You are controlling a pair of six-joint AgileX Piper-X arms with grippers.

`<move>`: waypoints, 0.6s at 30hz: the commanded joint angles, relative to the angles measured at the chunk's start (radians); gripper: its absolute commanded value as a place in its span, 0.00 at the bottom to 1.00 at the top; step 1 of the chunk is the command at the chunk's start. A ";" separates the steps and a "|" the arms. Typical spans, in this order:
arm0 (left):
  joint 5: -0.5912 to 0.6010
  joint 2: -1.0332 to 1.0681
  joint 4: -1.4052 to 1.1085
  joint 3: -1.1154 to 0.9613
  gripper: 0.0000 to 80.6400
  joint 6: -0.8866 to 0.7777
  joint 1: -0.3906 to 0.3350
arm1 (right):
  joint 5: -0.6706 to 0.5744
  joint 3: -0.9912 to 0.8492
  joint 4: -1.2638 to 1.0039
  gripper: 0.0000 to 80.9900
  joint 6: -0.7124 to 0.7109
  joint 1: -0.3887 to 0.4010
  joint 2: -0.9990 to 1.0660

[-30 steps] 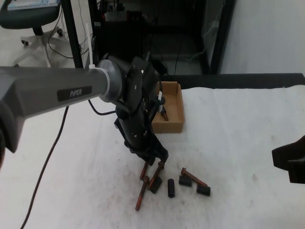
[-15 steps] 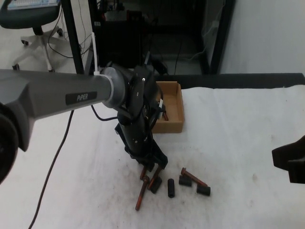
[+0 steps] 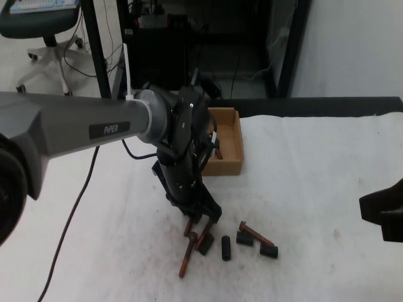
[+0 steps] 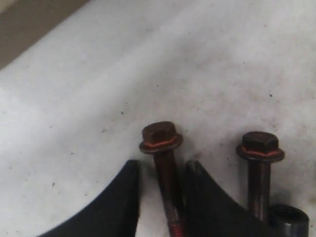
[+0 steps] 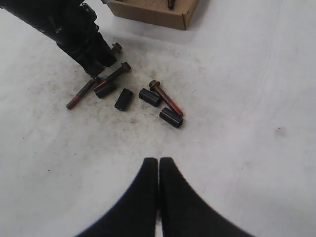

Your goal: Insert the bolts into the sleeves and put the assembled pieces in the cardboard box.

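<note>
The left gripper [image 3: 198, 221] is sitting lower than a second ago, having sunk onto the far end of the bolt cluster, while its grey forearm is stretching in from the left of the high view and its black wrist is bending steeply down. The right gripper [image 5: 158, 163] is hanging well back from the parts, its two fingers pressed together with nothing between them.

The bench [image 3: 315, 176] is wearing a white, smudged cover. A black cable [image 3: 69, 207] is trailing across its left side, and a black rack [image 3: 208, 50] and an office chair [image 3: 38, 25] are standing in the room behind.

The left gripper's fingers [image 4: 123, 197] are spread on either side of a rust-brown bolt [image 4: 159, 136], its shank running between them and its hex head lying just past the tips; a gap is showing on one side. A second bolt [image 4: 259, 148] is lying just beside, with a black sleeve [image 4: 289, 217] at its shank. More sleeves [image 5: 123, 98] and a bolt [image 5: 165, 98] are lying nearby, and the cardboard box [image 3: 221, 167] is sitting farther back.
</note>
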 commanded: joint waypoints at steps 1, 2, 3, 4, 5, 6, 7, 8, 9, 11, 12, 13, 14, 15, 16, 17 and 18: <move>-0.018 0.022 -0.024 -0.001 0.10 -0.001 -0.002 | -0.007 -0.002 0.002 0.01 -0.009 -0.004 -0.002; -0.018 0.022 -0.024 -0.001 0.00 -0.001 -0.002 | -0.007 -0.002 0.002 0.01 -0.009 -0.004 -0.002; -0.018 0.022 -0.027 -0.001 0.00 -0.001 -0.002 | -0.007 -0.002 0.002 0.01 -0.009 -0.004 -0.002; -0.018 0.022 -0.027 -0.001 0.00 0.000 -0.002 | -0.007 -0.002 0.002 0.01 -0.009 -0.004 -0.002; -0.018 0.022 -0.030 -0.001 0.00 0.000 -0.002 | -0.007 0.002 0.002 0.01 -0.009 -0.004 -0.002; -0.018 0.022 -0.033 -0.001 0.00 -0.011 -0.002 | -0.007 0.006 0.002 0.01 -0.009 -0.004 -0.002; -0.018 0.022 -0.034 -0.001 0.00 -0.025 -0.002 | -0.007 0.013 0.002 0.01 -0.009 -0.004 -0.002; -0.018 0.018 -0.034 -0.001 0.00 -0.050 -0.002 | -0.007 0.022 0.002 0.01 -0.009 -0.004 -0.002; -0.018 0.012 -0.034 -0.001 0.00 -0.067 -0.002 | -0.007 0.037 0.002 0.01 -0.009 -0.004 -0.002; -0.018 -0.011 -0.034 -0.001 0.00 -0.083 -0.002 | -0.007 0.064 0.002 0.01 -0.009 -0.004 -0.002; -0.018 -0.028 -0.034 -0.001 0.00 -0.083 -0.002 | -0.007 0.078 0.002 0.01 -0.009 -0.004 -0.002; -0.018 -0.048 -0.034 -0.001 0.00 -0.079 -0.002 | -0.007 0.088 0.002 0.01 -0.009 -0.004 -0.002; -0.018 -0.069 -0.038 -0.001 0.00 -0.075 -0.002 | -0.007 0.100 0.002 0.01 -0.009 -0.004 -0.002; -0.018 -0.087 -0.042 -0.001 0.00 -0.070 0.002 | -0.007 0.105 0.002 0.01 -0.009 -0.004 -0.002; -0.018 -0.113 -0.044 -0.001 0.00 -0.067 0.005 | -0.007 0.110 -0.001 0.01 -0.009 -0.004 -0.002; -0.018 -0.142 -0.044 -0.001 0.00 -0.067 0.011 | -0.007 0.114 -0.006 0.01 -0.009 -0.004 -0.002; -0.018 -0.172 -0.044 -0.001 0.00 -0.067 0.017 | -0.007 0.113 -0.011 0.01 -0.012 -0.004 -0.002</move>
